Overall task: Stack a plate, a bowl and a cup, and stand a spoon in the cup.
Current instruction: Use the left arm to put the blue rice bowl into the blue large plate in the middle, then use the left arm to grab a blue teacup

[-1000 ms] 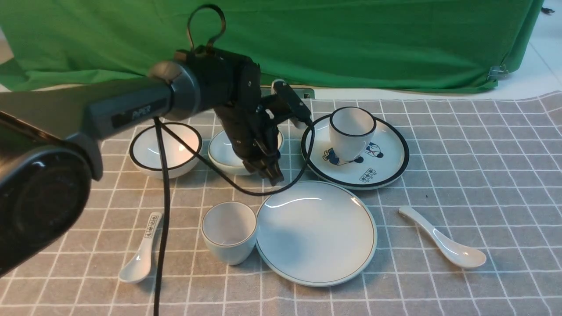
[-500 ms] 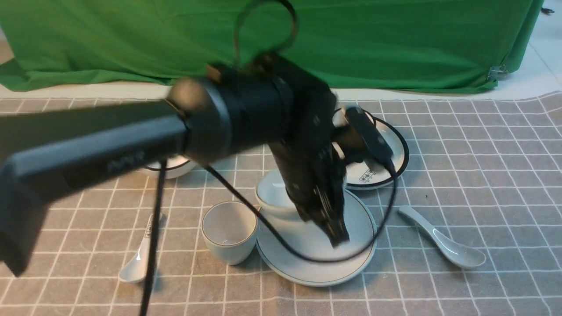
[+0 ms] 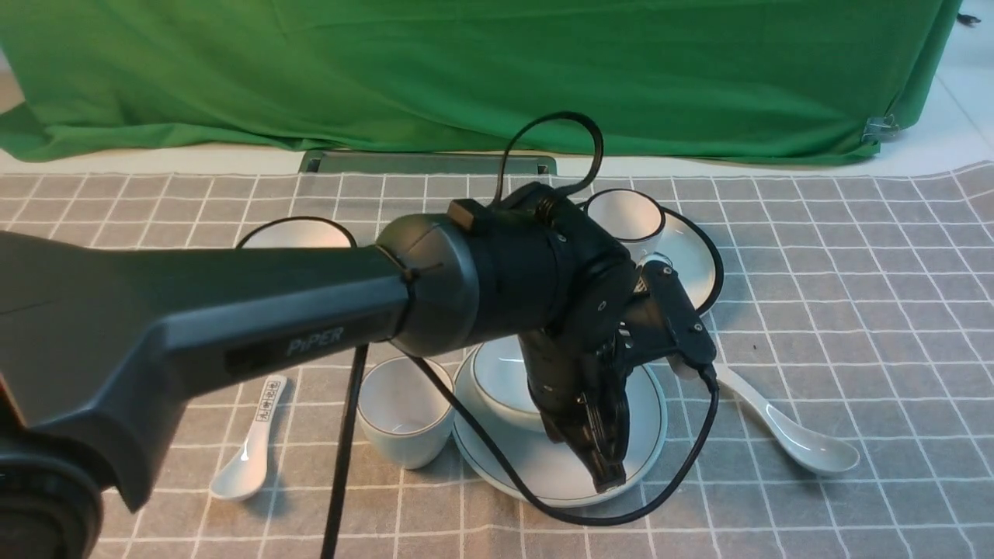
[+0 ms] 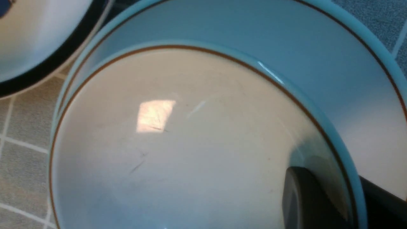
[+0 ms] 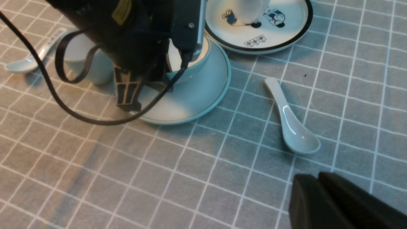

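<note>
Straddles the bowl's (image 4: 178, 152) right-hand rim with the left gripper (image 4: 354, 194), over the plate (image 4: 254, 28); cannot tell whether clamped or loosened.

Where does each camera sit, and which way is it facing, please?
Front view: between the two arms, looking forward over the table; the left arm shows, the right does not.
Left wrist view: on the left wrist, looking down into the bowl over the plate; the left gripper shows, its fingers either side of the bowl's rim.
Right wrist view: on the right wrist, looking across the table; both the right gripper's fingertips and the left arm show.
Front and right wrist views share the plain spoon.
</note>
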